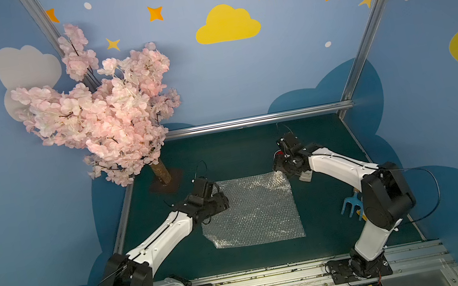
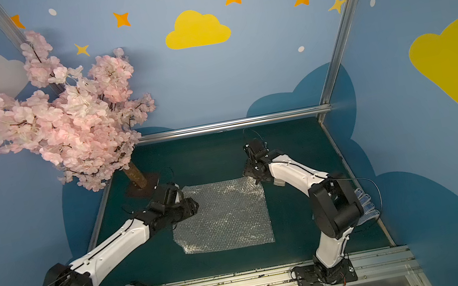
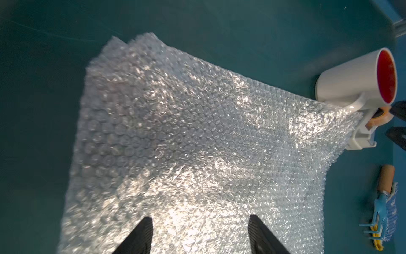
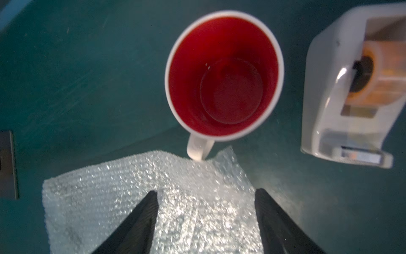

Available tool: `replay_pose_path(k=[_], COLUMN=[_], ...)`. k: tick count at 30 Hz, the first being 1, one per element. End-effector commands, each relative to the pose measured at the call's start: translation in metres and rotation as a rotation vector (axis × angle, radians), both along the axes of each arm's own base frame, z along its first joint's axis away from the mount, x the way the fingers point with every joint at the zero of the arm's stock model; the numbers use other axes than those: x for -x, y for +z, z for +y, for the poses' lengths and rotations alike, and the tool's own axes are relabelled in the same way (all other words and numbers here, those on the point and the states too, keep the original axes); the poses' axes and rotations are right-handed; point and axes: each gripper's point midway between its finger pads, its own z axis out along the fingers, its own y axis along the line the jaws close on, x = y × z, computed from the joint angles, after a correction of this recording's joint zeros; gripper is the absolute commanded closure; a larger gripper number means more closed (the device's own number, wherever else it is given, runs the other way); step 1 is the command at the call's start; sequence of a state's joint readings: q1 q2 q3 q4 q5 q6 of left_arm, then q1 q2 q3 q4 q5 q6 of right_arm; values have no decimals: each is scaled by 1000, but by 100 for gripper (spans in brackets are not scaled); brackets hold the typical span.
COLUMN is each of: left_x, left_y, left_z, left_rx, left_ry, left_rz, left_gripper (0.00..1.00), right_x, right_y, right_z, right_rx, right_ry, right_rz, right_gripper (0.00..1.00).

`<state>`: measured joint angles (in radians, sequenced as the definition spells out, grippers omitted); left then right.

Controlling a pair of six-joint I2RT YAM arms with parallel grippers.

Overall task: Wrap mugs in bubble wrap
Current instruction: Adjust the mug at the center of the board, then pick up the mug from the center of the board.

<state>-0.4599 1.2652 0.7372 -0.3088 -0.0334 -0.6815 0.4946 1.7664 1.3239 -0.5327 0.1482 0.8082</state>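
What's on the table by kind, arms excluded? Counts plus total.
mug: 1
bubble wrap sheet: 1
tape dispenser: 1
blue hand rake: 1
dotted glove: 1
blossom tree: 1
Total: 6

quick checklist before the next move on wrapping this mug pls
1. bubble wrap spread out on the table: ok, one corner slightly lifted.
2. mug upright and empty: ok.
3. mug on the sheet: not ok, it stands on bare table just off a corner, handle at the edge.
4. left gripper open, holding nothing: ok.
5. right gripper open, holding nothing: ok.
6. tape dispenser apart from the mug: ok.
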Motion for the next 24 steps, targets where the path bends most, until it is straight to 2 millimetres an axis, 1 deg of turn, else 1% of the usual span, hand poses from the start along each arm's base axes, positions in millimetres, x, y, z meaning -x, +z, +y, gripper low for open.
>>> replay_pose_path(k=[1, 2, 3, 5, 8, 15, 18, 20, 24], left_x=[18, 23, 27, 36, 46, 56, 57, 57, 56], left_y=[-13, -15, -17, -25, -34, -44, -49, -51, -54], left_z=[36, 45, 51, 65, 78, 92, 94, 95, 92], left_rx=[-84, -91, -98, -107, -118, -118, -115, -113, -104], left_ry=[97, 125, 143, 184, 216, 259, 263, 264, 256], left_rz=[27, 35, 46, 80, 113, 142, 163, 169, 178], left_gripper=[22, 18, 17, 16, 15, 15, 15, 15, 15], right_x=[-2, -5, -7, -11, -21, -44, -52, -54, -56], right_y=[-14, -16, -19, -24, -30, -40, -42, -43, -45], right_z=[-14, -14, -14, -14, -14, -21, -28, -31, -29], right_rx=[87, 99, 109, 124, 149, 199, 215, 221, 210], right_ry=[-112, -127, -135, -153, -154, -111, -99, -97, -84], right_rz=[82, 93, 105, 121, 123, 134, 144, 151, 152], right_gripper=[29, 30, 30, 31, 32, 34, 37, 42, 50])
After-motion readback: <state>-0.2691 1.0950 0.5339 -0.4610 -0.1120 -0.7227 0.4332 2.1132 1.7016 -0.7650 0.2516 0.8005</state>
